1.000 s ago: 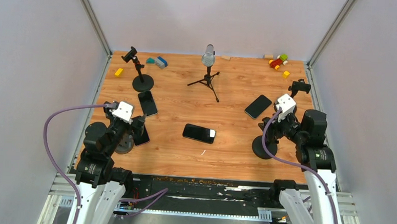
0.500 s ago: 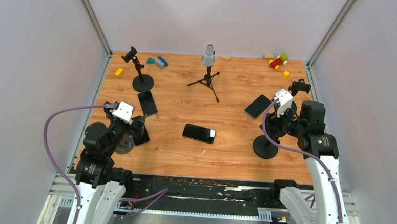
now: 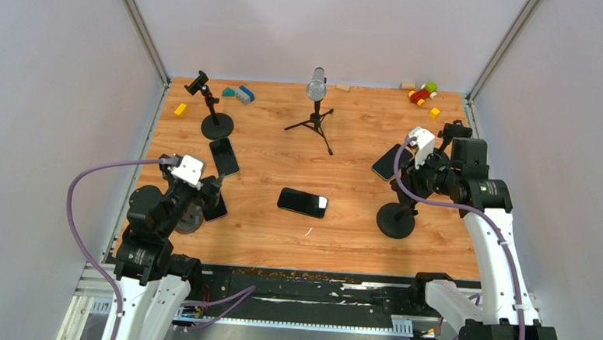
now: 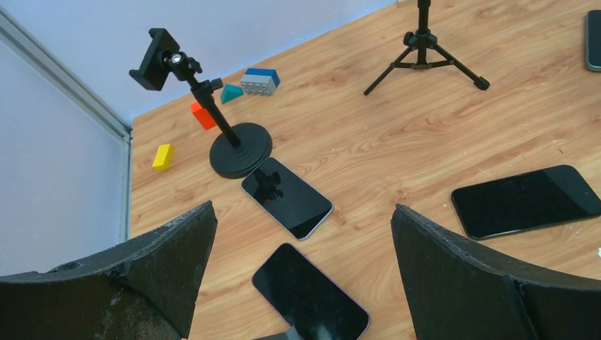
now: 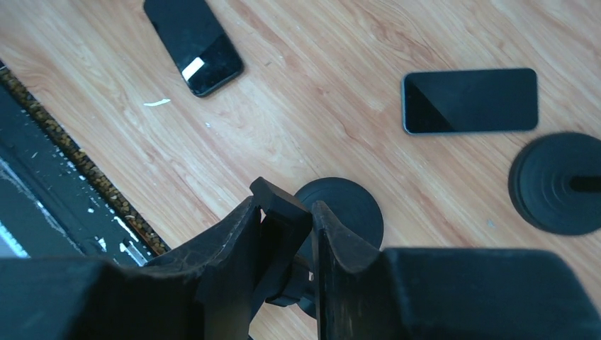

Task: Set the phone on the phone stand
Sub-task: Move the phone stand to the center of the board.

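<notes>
hangs the left gripper (image 4: pixel 303 212) wide apart above a spare phone (image 4: pixel 310 294); has another phone (image 3: pixel 303 203) flat on the tabletop (image 3: pixel 363 126) at centre and the phone (image 3: pixel 392 161) flat near the phone stand (image 3: pixel 395 220), not yet mounted; clamps the right gripper (image 5: pixel 285 209) on that stand's cradle, seemingly to reposition it; next calls for letting go and grasping the phone; shows no containers

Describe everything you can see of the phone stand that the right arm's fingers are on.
The phone stand is matte black: a round flat base on the wooden table, a thin stem, a clamp head on top. No phone is in it. The right arm's fingers pinch the clamp head from both sides.
</notes>
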`<state>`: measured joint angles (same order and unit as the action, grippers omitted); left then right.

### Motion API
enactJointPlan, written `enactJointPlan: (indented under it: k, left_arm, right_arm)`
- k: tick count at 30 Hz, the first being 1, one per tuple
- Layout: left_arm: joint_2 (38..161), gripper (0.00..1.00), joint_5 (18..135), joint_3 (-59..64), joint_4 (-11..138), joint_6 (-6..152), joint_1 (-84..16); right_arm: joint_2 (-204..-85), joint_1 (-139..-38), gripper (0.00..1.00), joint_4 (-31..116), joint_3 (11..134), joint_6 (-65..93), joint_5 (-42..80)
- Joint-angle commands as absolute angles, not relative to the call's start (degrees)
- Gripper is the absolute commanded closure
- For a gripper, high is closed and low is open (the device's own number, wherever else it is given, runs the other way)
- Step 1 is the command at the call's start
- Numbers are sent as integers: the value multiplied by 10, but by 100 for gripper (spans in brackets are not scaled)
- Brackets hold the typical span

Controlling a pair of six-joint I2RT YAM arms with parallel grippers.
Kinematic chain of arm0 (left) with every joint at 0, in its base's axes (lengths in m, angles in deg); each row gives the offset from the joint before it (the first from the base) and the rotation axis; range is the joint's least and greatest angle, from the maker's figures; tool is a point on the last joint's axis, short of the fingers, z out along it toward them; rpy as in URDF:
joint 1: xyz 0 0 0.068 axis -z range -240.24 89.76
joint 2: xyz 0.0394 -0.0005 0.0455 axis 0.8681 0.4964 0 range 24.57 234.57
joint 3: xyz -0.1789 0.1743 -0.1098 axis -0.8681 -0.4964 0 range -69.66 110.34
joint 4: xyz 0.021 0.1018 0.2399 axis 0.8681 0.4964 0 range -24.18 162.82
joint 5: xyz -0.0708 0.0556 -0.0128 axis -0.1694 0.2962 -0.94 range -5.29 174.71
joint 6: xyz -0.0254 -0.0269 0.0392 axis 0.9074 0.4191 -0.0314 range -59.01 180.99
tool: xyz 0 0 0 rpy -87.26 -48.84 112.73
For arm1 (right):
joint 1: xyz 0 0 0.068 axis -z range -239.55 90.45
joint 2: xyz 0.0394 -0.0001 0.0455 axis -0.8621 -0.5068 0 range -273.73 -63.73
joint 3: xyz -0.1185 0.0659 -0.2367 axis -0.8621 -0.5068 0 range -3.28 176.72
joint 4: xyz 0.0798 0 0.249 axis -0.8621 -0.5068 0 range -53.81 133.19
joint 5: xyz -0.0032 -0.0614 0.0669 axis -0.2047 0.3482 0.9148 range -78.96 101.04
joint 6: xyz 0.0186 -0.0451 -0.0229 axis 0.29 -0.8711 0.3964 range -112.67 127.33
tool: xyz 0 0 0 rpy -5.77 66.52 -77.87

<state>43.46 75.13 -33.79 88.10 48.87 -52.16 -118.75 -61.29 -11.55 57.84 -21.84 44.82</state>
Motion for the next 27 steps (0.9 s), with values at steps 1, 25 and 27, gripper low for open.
enactJointPlan:
  k: [1,25,27]
  left_arm:
    - [437,0,726,-343,878,482,-527]
    - [505,0,668,-334,896,471,-527]
    - [511,0,668,-333,896,470,-527]
  right_arm:
    - [-1210,-628,80,-98,625,-256,534]
    - [-1406,-848,81,-152,750,-454,599]
    - [-1416,-849,80,-172,761,-473,596]
